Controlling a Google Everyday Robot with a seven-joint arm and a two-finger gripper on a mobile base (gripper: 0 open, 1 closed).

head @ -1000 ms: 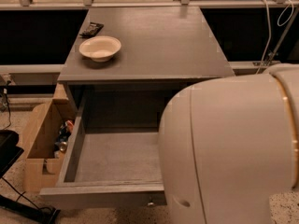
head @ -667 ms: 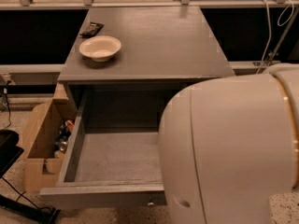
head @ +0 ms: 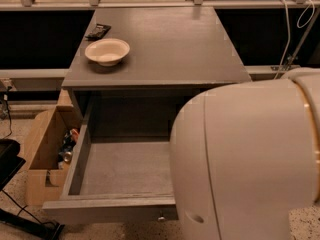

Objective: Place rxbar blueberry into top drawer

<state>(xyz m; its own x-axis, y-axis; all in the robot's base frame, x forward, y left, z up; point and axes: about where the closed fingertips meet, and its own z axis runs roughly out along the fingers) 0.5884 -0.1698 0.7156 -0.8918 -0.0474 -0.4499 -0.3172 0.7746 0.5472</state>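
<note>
Currently | gripper: out of view, grip cannot be told | white arm casing (head: 250, 159): fills the right foreground, covering the drawer's right part | drawer (head: 110, 210): pulled out under the tabletop (head: 170, 49) | blueberry bar: cannot be seen | bowl (head: 107, 51): tabletop's far left, dark wrapper (head: 97, 31) just behind it | cardboard box (head: 42, 149): floor, left of drawer

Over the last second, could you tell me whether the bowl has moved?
No. The bowl keeps its spot just in front of the dark wrapper. The gripper is out of view.
</note>
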